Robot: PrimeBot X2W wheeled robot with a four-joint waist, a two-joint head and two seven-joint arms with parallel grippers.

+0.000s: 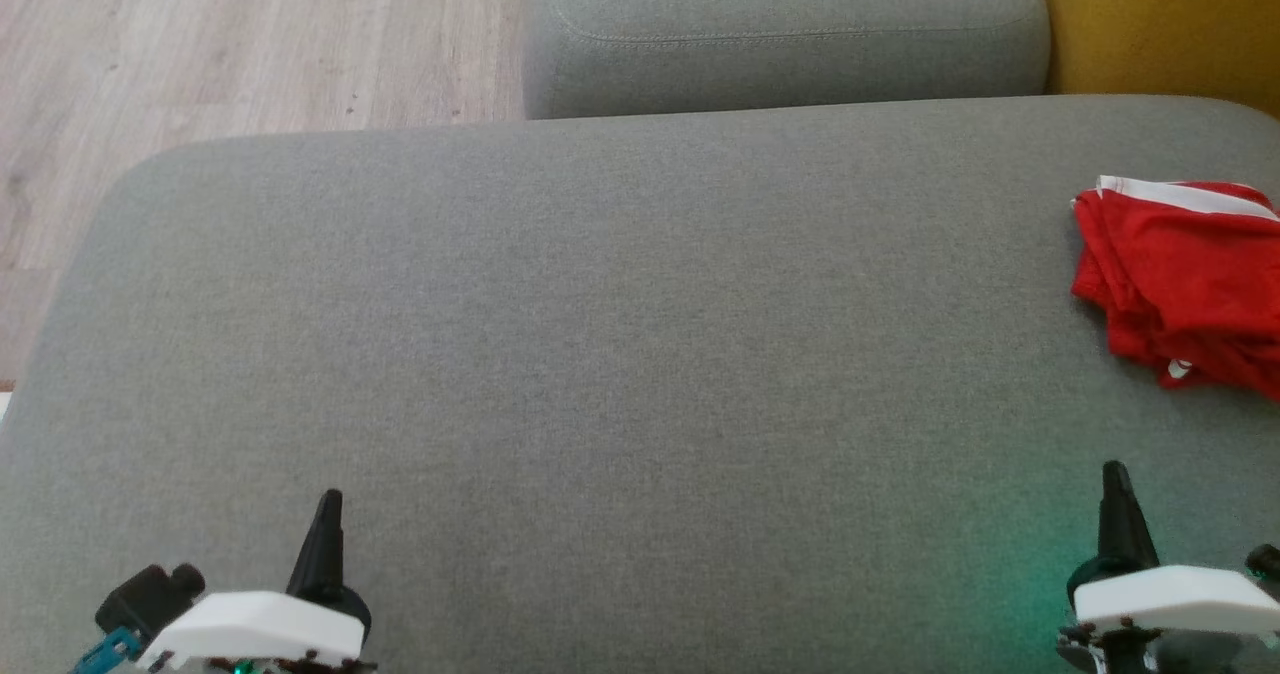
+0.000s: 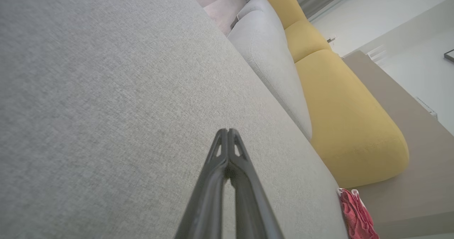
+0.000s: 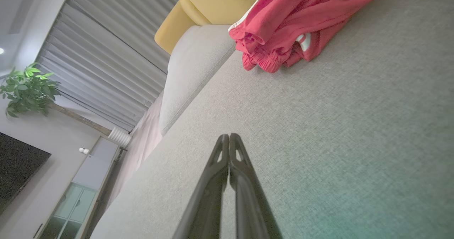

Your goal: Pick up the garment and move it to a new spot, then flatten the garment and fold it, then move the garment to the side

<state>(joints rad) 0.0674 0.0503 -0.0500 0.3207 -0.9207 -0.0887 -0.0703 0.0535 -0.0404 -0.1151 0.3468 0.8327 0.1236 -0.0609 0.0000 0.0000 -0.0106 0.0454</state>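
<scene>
Grey seat cushion [image 1: 600,354] of a sofa takes most of the head view, and its woven fabric lies flat and smooth. Behind its far edge on the left there is a pale wooden floor [image 1: 200,44]. Beside the floor, a smaller grey cushion [image 1: 780,34] with a stitched seam touches the far edge of the big seat. At the far right corner a yellow cushion [image 1: 1160,24] stands just beside this smaller one.

The garment [image 1: 1185,274] is red with a white stripe. It lies on the right side of the grey seat, gathered in a loose folded heap, and the right border of the head view cuts it off. In the right wrist view the garment [image 3: 294,22] shows many wrinkles and a small white patch between its layers, with the yellow cushion behind it.

The left end effector [image 1: 328,502] is at the lower left of the head view, over bare fabric and well apart from the garment. Its two dark fingers are pressed together and hold nothing. The right end effector [image 1: 1115,472] is at the lower right, with the garment ahead of it but not touching. Its fingers are also closed on each other, tips joined, and they are empty.
</scene>
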